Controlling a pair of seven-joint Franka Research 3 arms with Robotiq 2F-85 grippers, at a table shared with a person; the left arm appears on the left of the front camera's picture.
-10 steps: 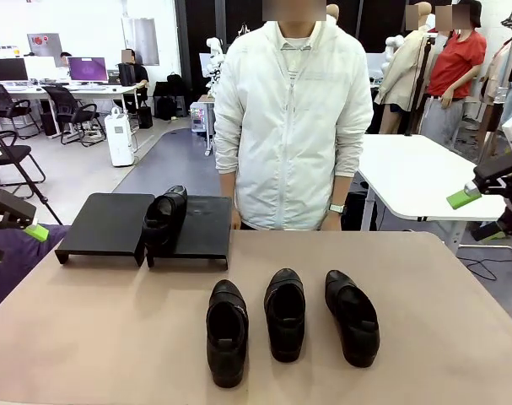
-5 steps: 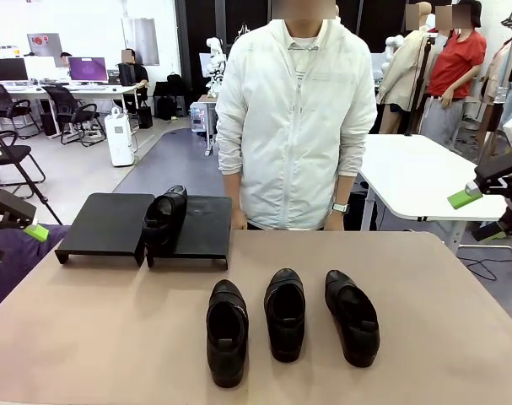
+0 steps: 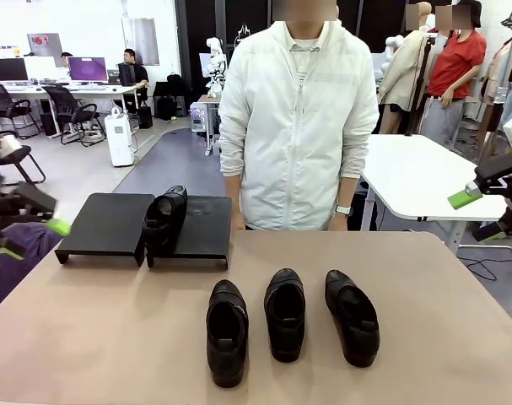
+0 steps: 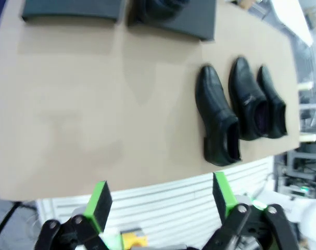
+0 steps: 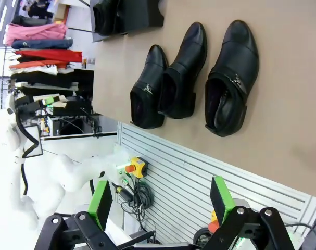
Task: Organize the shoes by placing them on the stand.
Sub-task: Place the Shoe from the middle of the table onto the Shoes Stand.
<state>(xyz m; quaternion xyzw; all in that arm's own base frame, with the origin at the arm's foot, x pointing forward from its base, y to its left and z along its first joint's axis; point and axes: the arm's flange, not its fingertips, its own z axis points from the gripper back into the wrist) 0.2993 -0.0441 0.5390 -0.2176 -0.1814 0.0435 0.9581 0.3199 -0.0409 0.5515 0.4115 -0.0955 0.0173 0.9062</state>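
The left pincer [image 3: 34,239] and right pincer [image 3: 479,218] were held wide open, empty. Three shoes [image 3: 285,314] were lined up near on the table [image 3: 112,337]; a fourth shoe [image 3: 164,218] was set on the stand [image 3: 104,224], far left.

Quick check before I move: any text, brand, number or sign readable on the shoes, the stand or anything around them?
No text can be read anywhere.
Shoes: glossy black, no legible brand on the uppers or insoles.
Stand: plain matte black, no label.
Monitor and wall poster in the background: too small and blurred to read.
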